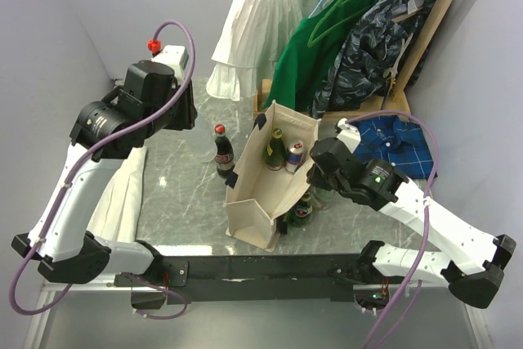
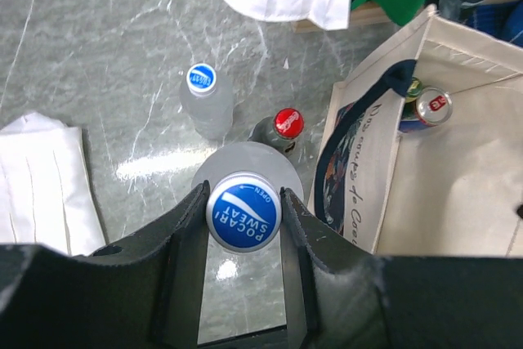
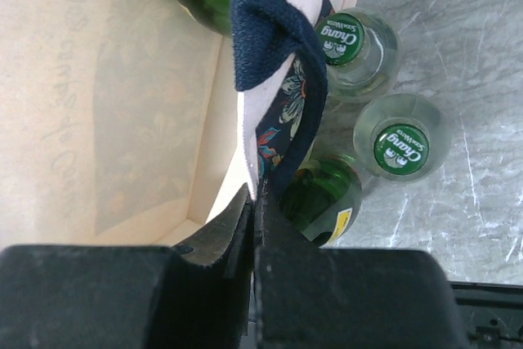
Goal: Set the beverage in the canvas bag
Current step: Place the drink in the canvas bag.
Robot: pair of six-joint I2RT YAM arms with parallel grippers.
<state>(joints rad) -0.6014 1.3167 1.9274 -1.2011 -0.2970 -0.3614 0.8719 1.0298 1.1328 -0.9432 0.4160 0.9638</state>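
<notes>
A Pocari Sweat bottle [image 2: 243,220] is seen gripped at the cap between the fingers of the left gripper [image 2: 242,202], its blue top turned to the wrist camera; whether its base is clear of the marble tabletop [image 2: 98,38] cannot be told for certain. The canvas bag [image 1: 249,210] is stood upright to the right of the held bottle, near the middle of the table, its mouth open upward. The bag's right-hand wall is pinched at the rim by the right gripper [image 3: 255,202], whose jaws are pressed together on the fabric beside a navy strap handle [image 3: 265,34]. A green bottle [image 1: 274,146] and a can [image 2: 432,107] are lodged at the far end of the bag, while bare canvas is shown in the near part of its interior. A red-capped cola bottle [image 2: 283,127] is stood just beside the bag's left wall, with a clear blue-capped bottle [image 2: 204,100] near it. Two Chang bottles [image 3: 344,37] are crowded against the bag's outer right side. A white folded cloth [image 2: 41,185] is laid along the left edge, and hanging garments [image 1: 261,30] are ranged along the far edge
</notes>
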